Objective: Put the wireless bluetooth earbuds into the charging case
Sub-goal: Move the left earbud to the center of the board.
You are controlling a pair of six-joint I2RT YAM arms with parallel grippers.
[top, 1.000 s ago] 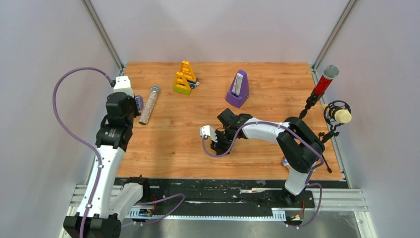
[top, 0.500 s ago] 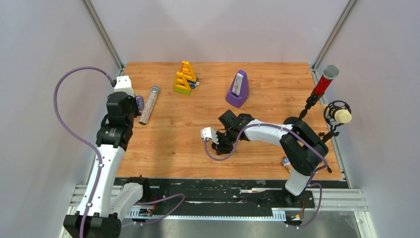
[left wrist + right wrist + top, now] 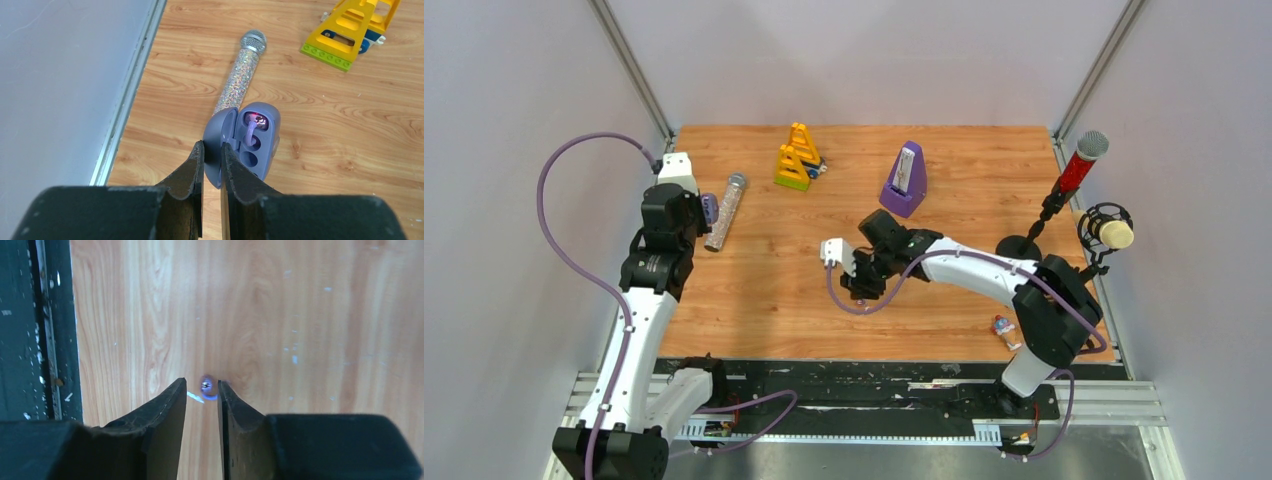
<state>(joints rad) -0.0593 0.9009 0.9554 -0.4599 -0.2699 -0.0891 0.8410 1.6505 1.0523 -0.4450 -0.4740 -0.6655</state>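
lying near case [image 3: 257,135], glitter microphone [image 3: 237,82], yellow blocks [image 3: 352,27]

**Case open, one bud in, one bud out**

You'll find the charging case [image 3: 264,142], a grey-blue oval, just below the middle of the left wrist view, its lid swung open to the left. One lilac earbud [image 3: 250,131] sits in its upper well. The second earbud [image 3: 206,386], tiny and purple, shows at the centre of the right wrist view.

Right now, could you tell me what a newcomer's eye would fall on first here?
Probably the open purple charging case pinched by its lid in the left gripper near the table's left edge, one earbud seated inside. Next, a tiny purple earbud below the right gripper's fingertips, mid-table.
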